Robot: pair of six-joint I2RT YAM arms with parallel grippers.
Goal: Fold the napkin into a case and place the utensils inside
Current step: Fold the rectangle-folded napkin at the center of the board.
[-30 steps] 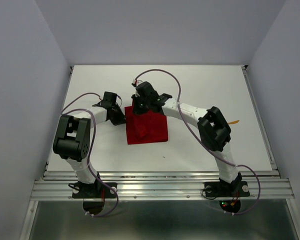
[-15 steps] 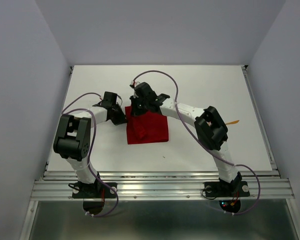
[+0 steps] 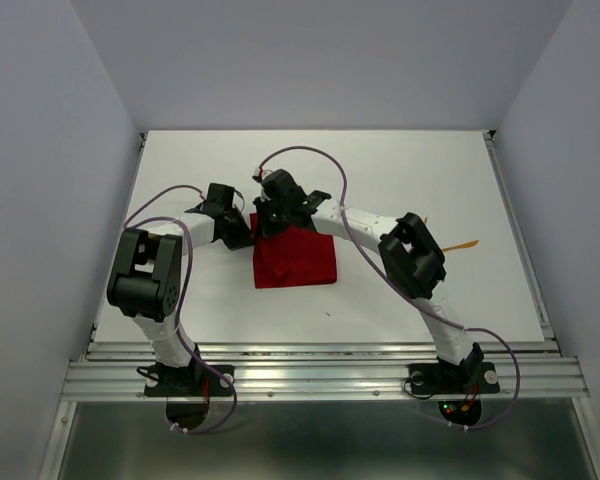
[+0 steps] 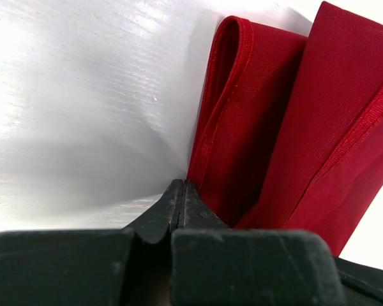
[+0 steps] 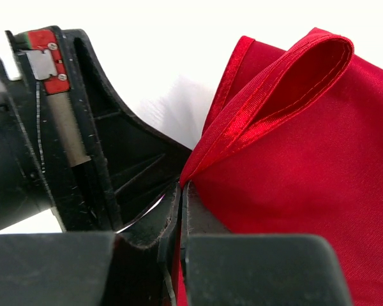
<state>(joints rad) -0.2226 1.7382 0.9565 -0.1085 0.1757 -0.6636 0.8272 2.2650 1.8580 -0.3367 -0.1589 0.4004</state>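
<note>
White tabletop (image 3: 430, 170), plain pale grey walls (image 3: 310, 60) closing in on three sides, ribbed aluminium rail (image 3: 320, 378) along the near edge, soft, even overhead light

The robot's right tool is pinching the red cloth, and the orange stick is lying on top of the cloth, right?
Not quite. The right tool is pinching the red cloth, but the orange stick lies on the white table, off to the right, apart from the cloth. The top view shows it.
</note>
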